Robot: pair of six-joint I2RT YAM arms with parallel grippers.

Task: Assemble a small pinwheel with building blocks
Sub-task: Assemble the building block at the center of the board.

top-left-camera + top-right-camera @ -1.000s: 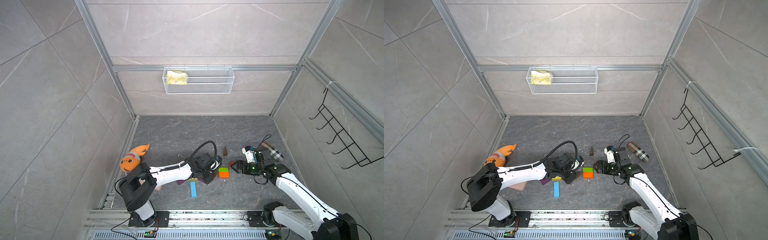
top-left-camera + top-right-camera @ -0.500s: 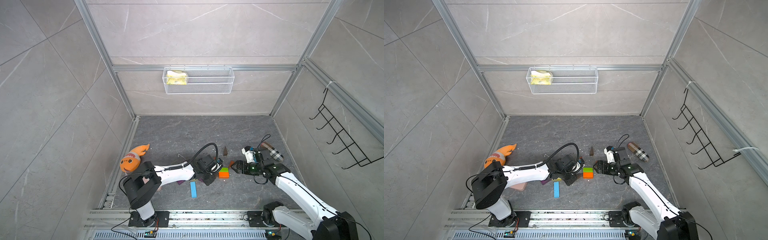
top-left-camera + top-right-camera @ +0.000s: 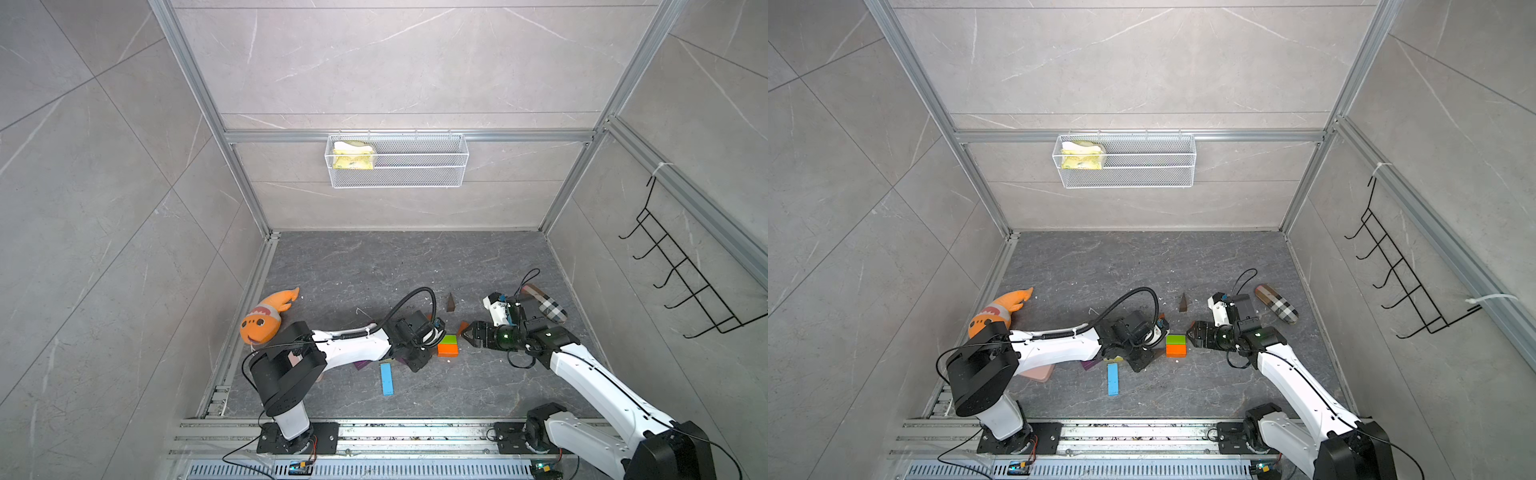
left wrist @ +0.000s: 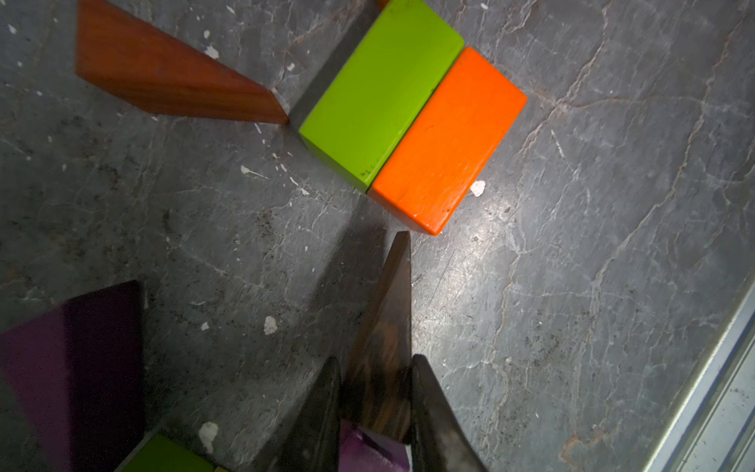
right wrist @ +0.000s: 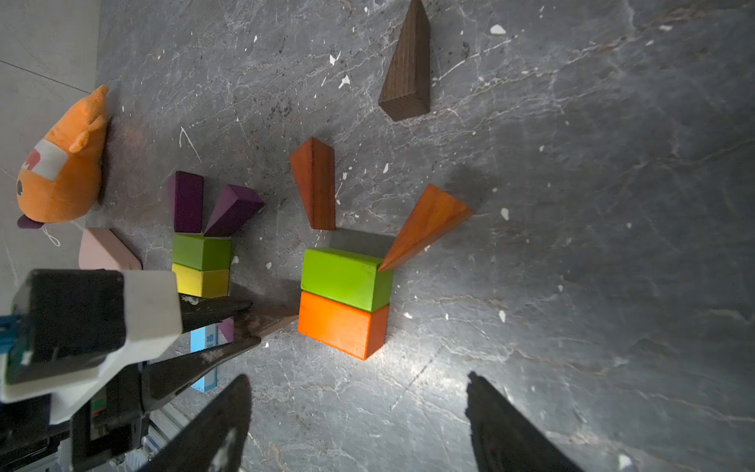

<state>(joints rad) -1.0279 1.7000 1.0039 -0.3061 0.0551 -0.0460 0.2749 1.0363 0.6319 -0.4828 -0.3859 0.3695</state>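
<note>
Nr orange brick (image 4: 447, 139) corner: dark wedge (image 4: 386, 327)

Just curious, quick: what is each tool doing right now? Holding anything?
Left tool: closed on a dark wedge.
Right tool: open, empty.
</note>
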